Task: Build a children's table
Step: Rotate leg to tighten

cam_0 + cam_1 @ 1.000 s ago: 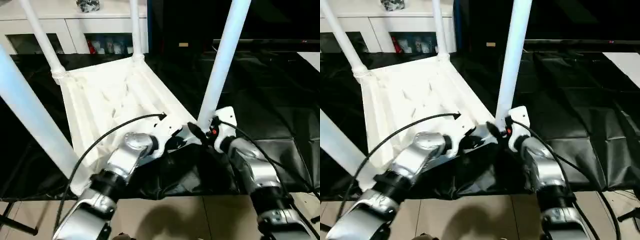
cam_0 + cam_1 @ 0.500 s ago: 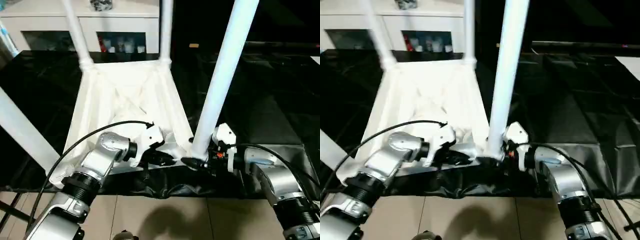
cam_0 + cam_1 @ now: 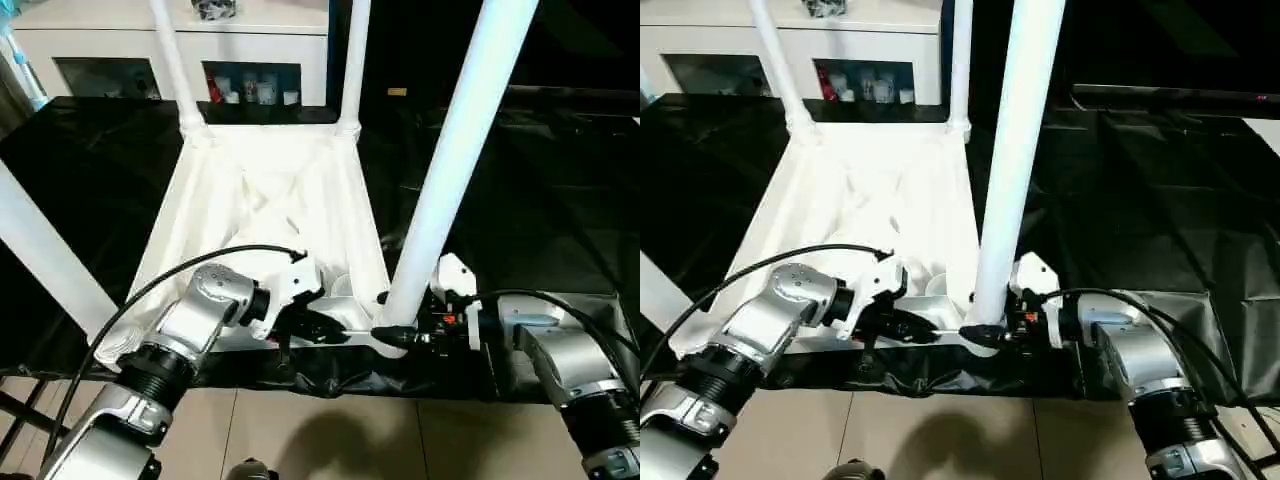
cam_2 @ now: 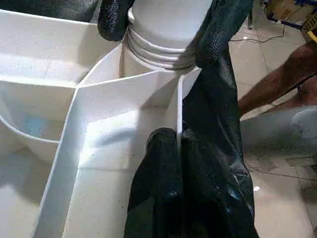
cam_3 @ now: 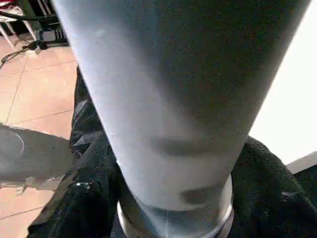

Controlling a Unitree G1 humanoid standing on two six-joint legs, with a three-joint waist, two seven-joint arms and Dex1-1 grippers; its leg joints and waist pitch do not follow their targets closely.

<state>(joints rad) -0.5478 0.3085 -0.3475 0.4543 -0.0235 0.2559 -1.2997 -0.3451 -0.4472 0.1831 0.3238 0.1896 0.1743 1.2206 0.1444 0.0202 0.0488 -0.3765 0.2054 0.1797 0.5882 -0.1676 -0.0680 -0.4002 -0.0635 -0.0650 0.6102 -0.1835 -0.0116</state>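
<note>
Left eye view has the children's table (image 3: 270,200) lying upside down on a black sheet (image 3: 540,220), all four white legs standing up from its corner sockets, with a white cabinet (image 3: 250,50) behind it. At the near edge the left gripper (image 3: 335,330) has its two black fingers pressed together on the table's thin raised rim, pinching it just beside the near right socket. On the other side of that socket the right gripper (image 3: 390,335) has its fingers spread around the base of the near right leg (image 3: 455,160), one either side of it.
</note>
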